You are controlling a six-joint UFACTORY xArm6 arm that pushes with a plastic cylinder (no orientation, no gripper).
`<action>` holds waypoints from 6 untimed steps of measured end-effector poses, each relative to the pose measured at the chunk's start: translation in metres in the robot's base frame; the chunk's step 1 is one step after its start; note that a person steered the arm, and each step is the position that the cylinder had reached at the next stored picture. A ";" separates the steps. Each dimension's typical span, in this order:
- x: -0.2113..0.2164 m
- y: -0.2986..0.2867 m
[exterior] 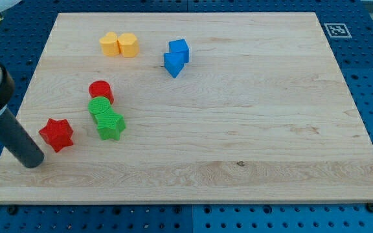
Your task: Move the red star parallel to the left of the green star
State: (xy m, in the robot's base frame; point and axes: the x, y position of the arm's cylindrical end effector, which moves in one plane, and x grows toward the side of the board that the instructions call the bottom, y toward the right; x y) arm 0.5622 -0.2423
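Two greens, cylinder [100, 107] and star [111, 125], sit beside red star [57, 134]; claw in view.

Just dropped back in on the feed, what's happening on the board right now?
My tip rests on the board near its left edge, just left of and slightly below the red star, with a small gap between them. The green star lies to the red star's right, a little higher in the view, touching a green cylinder with a red cylinder above it.

The table [251, 129] is light wood. The stars are red [57, 134] and green [111, 125]. Two blocks are yellow [119, 44], two blue [176, 58].
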 end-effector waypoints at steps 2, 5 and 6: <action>-0.011 0.004; 0.003 0.088; 0.006 0.080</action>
State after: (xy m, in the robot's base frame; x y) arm 0.5680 -0.1625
